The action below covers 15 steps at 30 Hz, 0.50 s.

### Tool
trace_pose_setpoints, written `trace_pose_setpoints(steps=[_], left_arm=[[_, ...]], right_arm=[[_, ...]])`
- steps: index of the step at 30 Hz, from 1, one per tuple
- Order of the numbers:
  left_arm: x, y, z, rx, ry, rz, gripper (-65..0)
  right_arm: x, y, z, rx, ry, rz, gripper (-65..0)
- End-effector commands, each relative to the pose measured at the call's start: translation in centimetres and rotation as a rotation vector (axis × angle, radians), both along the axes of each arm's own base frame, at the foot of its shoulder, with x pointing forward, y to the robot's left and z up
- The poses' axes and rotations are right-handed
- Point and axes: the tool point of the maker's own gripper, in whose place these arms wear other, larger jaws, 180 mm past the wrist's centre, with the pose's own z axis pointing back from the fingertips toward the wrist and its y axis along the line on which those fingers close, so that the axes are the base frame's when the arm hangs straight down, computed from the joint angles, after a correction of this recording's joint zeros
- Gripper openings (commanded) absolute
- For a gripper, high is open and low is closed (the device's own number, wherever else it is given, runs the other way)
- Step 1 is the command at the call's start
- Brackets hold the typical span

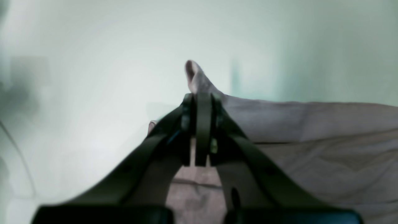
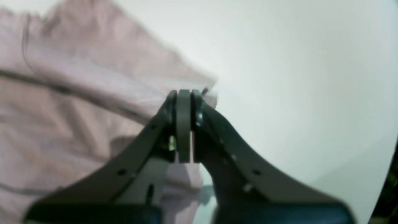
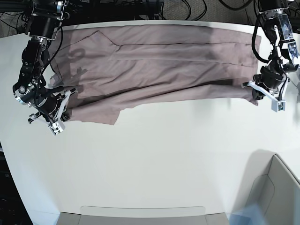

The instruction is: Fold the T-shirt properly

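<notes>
1. In the base view we see the large dusty-pink short-sleeved T-shirt of thin fabric (image 3: 154,65) spread wide across the upper part of the white table (image 3: 154,159), folded lengthwise into a long band with creases running from left to right.
2. Our right arm reaches down the left edge of that frame from the upper left corner, bent at the elbow, its wrist turned in toward the cloth.
3. The right gripper (image 3: 62,108) sits at the lower left corner of the T-shirt. In the right wrist view its jaws are pressed together on a fold of the pink fabric (image 2: 93,102), so it is clamped on the T-shirt.
4. Our left arm comes down from the upper right corner of the base view, with its wrist angled inward to the garment's right edge.
5. The left gripper (image 3: 255,89) meets the lower right corner of the T-shirt. In the left wrist view the jaws are closed on the cloth (image 1: 311,149), and a small tip of fabric pokes up above the fingertips (image 1: 203,102).
6. A grey bin (image 3: 276,192) lies at the lower right of the base view.
</notes>
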Motion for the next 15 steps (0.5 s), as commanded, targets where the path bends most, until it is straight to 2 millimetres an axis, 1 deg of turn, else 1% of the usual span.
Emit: trace_pose_setpoints(steps=[1,3,7,8,9,11,14,15], left_arm=[[1.0,0.3,1.6,0.018,-0.054,-0.007,-65.0],[0.9,0.3,1.5,0.018,-0.053,-0.007,-65.0],[0.8,0.4,1.5,0.018,-0.05,-0.006,-65.0],[0.8,0.4,1.5,0.018,-0.05,-0.006,-65.0],[0.8,0.5,1.5,0.021,-0.051,-0.005,-65.0],[0.8,0.5,1.5,0.021,-0.051,-0.005,-65.0],[0.8,0.5,1.5,0.021,-0.051,-0.005,-65.0],[0.9,0.5,1.6,0.02,-0.053,-0.005,-65.0]], right_arm=[[0.9,0.8,1.6,-0.005,-0.053,0.043,-60.6],[0.9,1.8,1.4,-0.017,-0.042,0.083,-65.0],[0.6,2.3,1.1,-0.012,-0.037,0.088,-65.0],[0.0,2.4,0.8,-0.014,-0.03,0.091,-65.0],[-0.5,2.2,0.6,-0.02,-0.025,0.09,-65.0],[-1.0,1.8,1.1,-0.027,-0.04,0.078,-65.0],[-0.7,0.3,2.0,-0.02,-0.07,0.027,-65.0],[-0.3,-0.2,2.5,-0.015,-0.086,0.011,-65.0]])
